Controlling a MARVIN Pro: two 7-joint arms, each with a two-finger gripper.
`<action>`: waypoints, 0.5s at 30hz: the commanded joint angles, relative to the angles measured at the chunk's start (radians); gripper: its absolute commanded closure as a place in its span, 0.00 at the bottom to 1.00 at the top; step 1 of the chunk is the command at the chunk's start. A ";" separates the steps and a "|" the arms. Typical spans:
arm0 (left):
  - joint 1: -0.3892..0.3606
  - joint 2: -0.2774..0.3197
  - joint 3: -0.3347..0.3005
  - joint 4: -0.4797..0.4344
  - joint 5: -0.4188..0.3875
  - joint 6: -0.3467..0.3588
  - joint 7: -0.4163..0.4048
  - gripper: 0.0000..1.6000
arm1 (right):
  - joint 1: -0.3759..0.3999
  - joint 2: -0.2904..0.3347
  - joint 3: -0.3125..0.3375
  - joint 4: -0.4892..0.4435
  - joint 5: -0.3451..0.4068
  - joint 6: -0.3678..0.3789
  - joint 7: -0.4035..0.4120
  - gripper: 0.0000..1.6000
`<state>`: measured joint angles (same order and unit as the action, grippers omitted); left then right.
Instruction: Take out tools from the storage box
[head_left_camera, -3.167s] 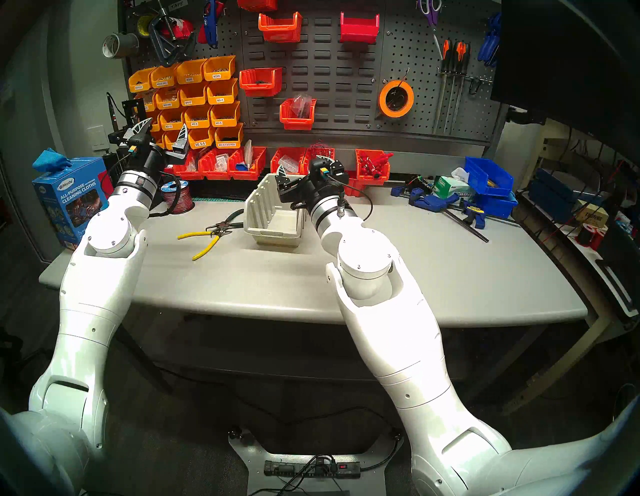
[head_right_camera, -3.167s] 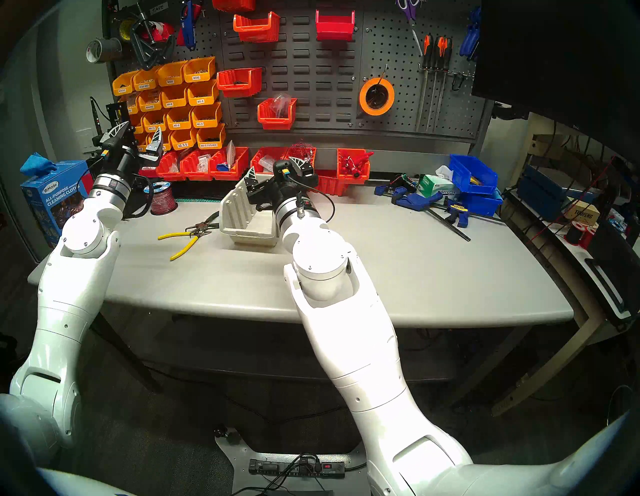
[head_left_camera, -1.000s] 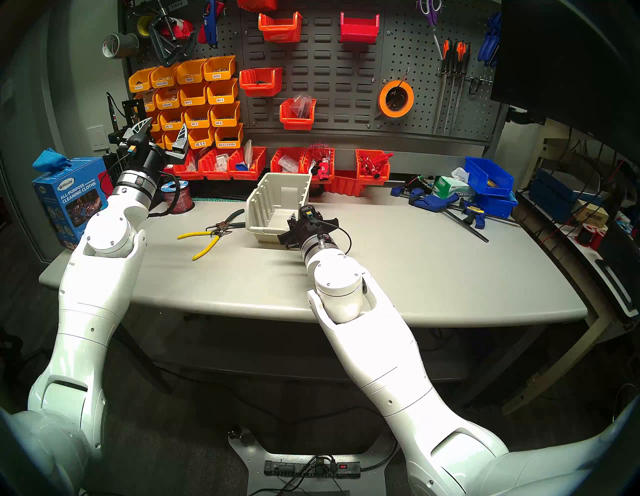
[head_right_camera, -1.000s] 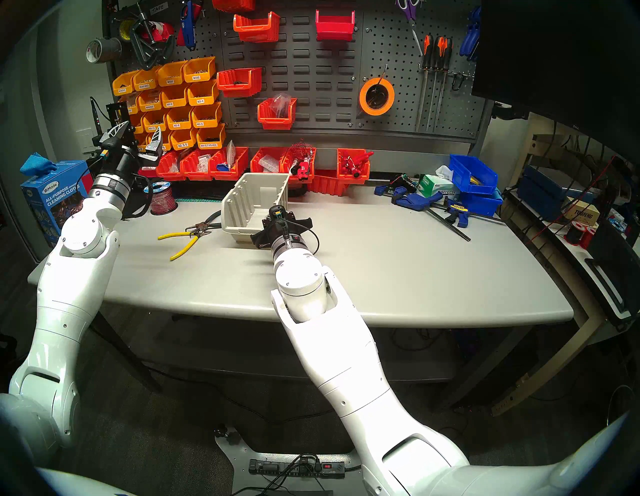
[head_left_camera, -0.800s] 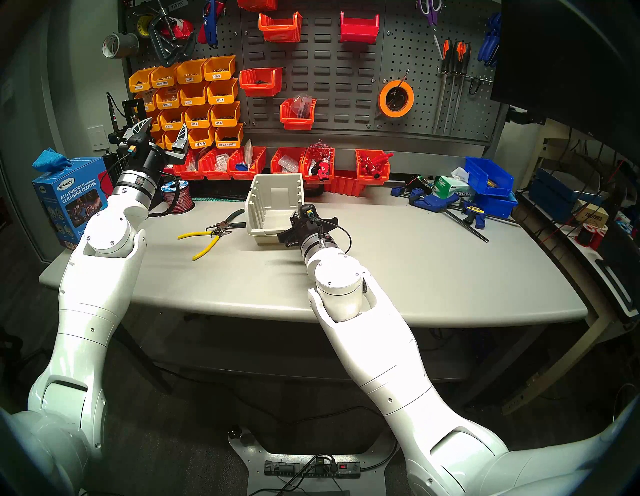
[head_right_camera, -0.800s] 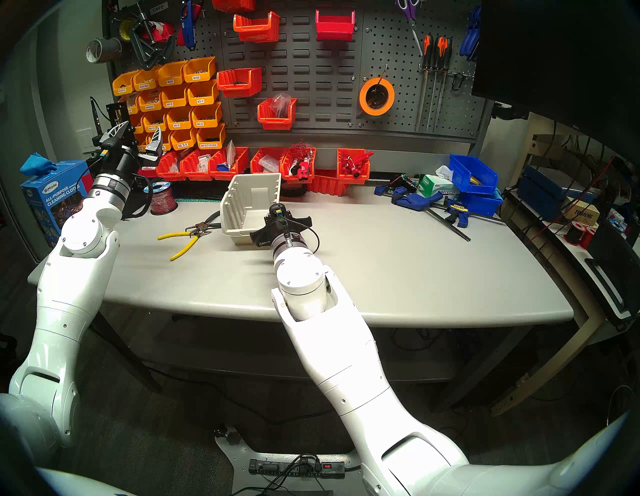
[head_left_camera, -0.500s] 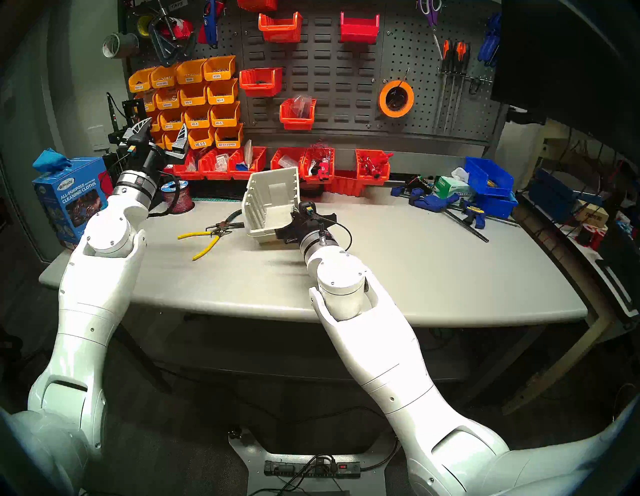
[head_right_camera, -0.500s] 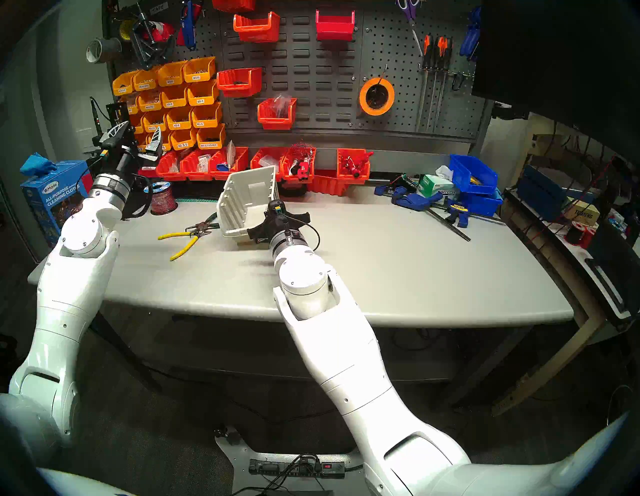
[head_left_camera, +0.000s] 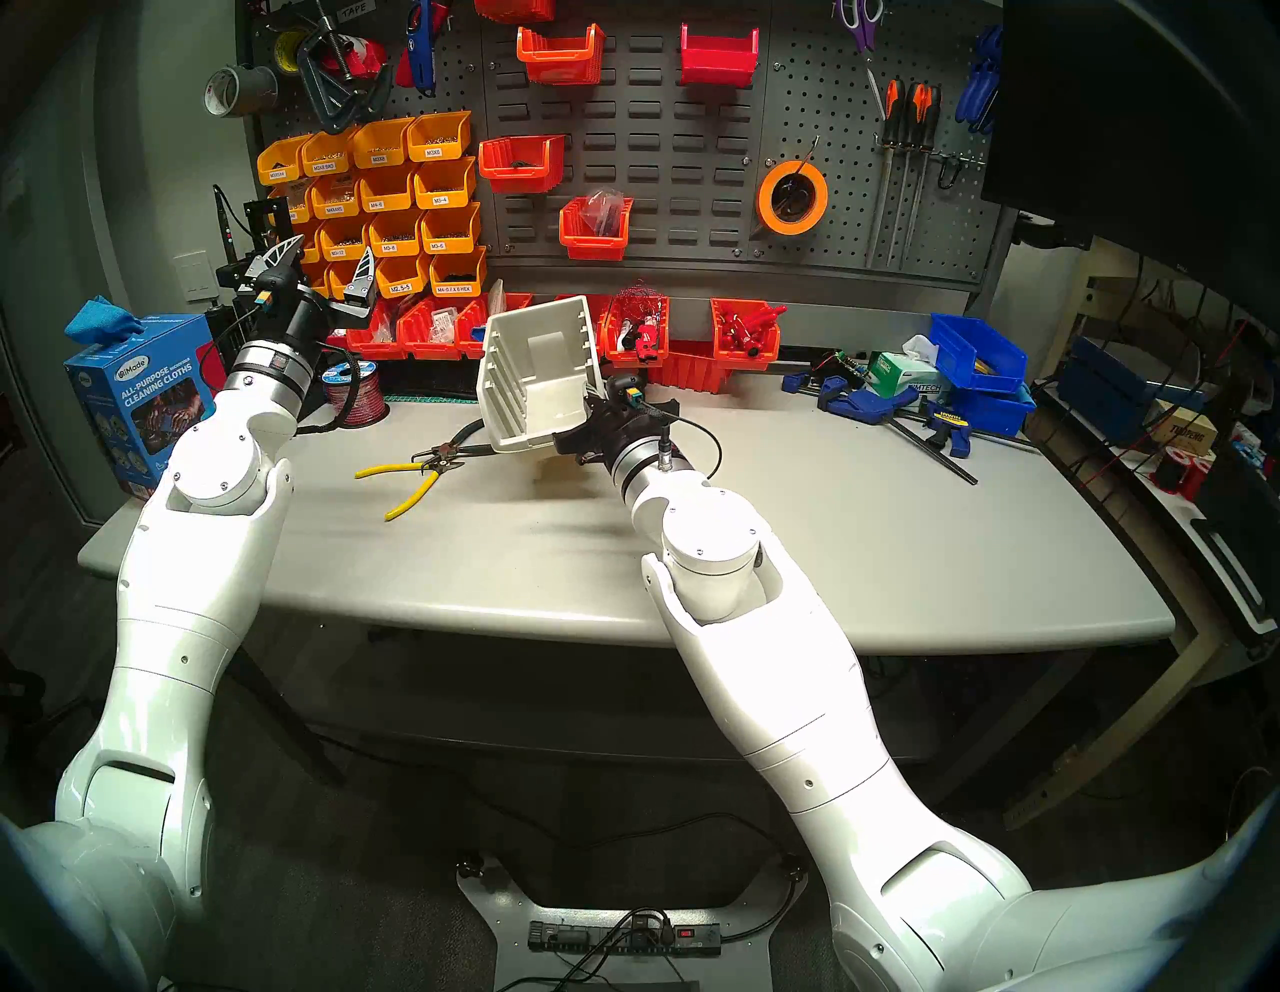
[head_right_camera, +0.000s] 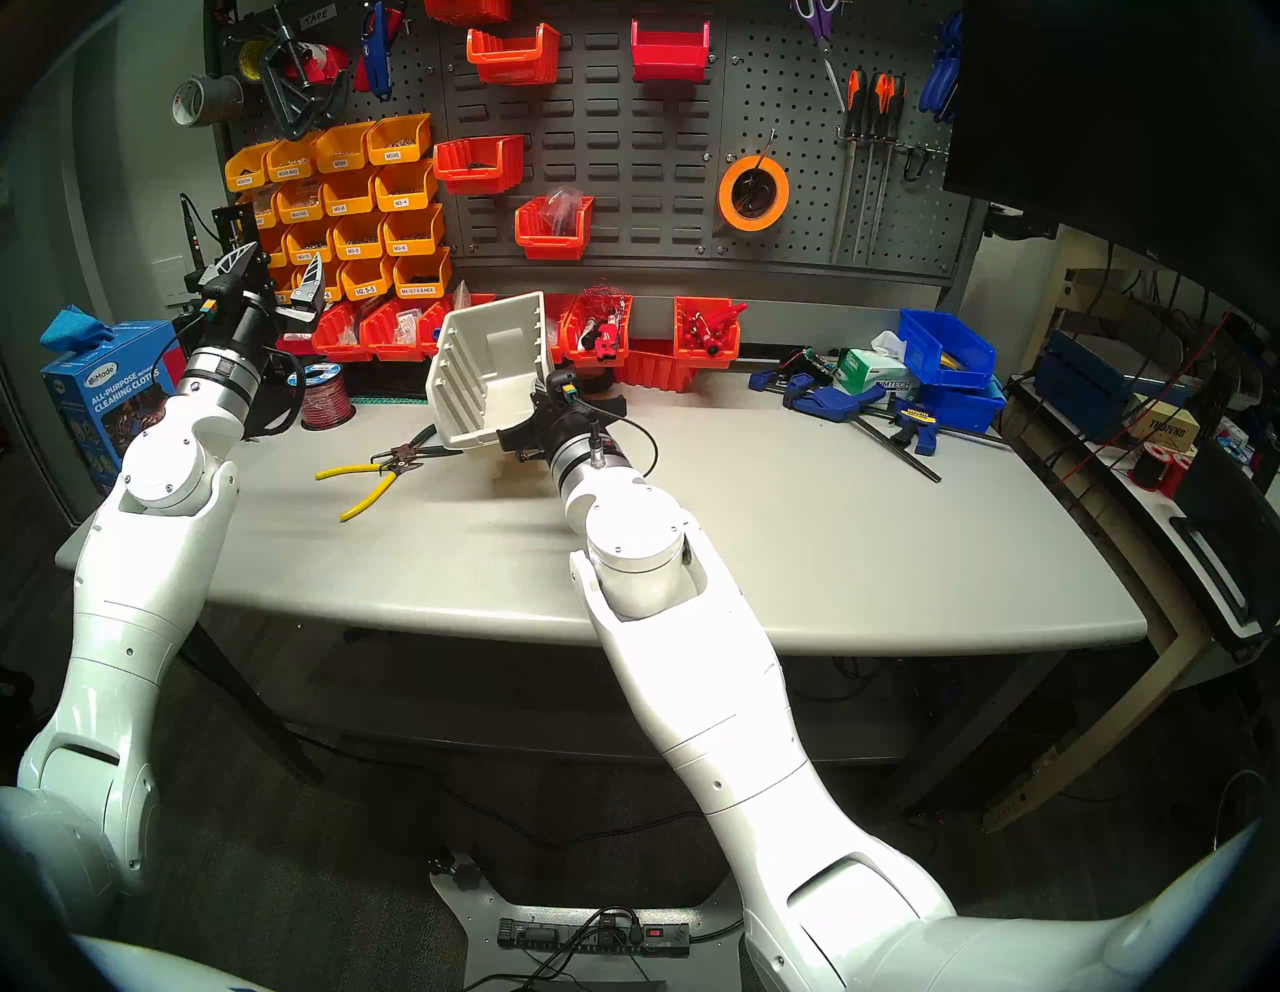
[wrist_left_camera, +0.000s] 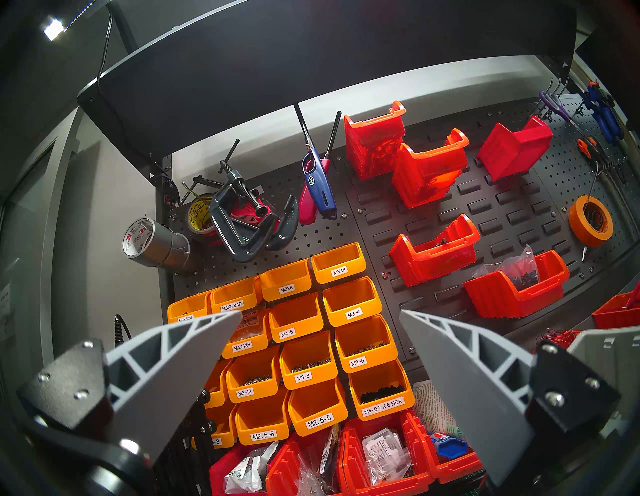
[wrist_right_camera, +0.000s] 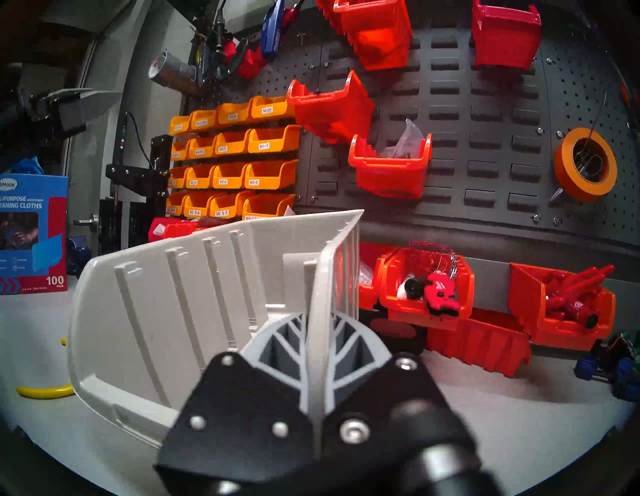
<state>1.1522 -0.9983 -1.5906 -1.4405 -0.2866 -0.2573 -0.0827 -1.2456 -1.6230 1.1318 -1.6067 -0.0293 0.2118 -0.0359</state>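
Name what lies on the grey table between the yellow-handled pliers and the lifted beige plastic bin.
The dark green-handled pliers lie there, beside the yellow-handled pliers, left of the beige bin, in both head views.

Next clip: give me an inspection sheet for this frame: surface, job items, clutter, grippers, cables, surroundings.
Surface: grey table, near half bare.
Job's things: beige storage box lifted and tilted, nothing seen inside; yellow-handled pliers and green-handled pliers lie on the table to its left.
Clutter: blue clamps, tissue box, wire spool.
Grippers: right gripper shut on the box's side wall; left gripper open, empty, raised.
Cables: wrist cable on right arm.
Surroundings: pegboard with orange and red bins.
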 joint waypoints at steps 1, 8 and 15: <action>-0.013 0.002 -0.002 -0.008 0.002 -0.003 0.002 0.00 | 0.037 0.029 0.051 -0.074 -0.029 -0.015 -0.038 1.00; -0.013 0.002 -0.002 -0.008 0.001 -0.003 0.002 0.00 | 0.016 0.075 0.121 -0.137 -0.056 -0.002 -0.079 1.00; -0.013 0.002 -0.002 -0.008 0.001 -0.003 0.002 0.00 | -0.029 0.134 0.203 -0.217 -0.096 0.022 -0.132 1.00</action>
<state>1.1524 -0.9975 -1.5904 -1.4406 -0.2878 -0.2575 -0.0827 -1.2476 -1.5496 1.2684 -1.7307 -0.0863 0.2158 -0.1213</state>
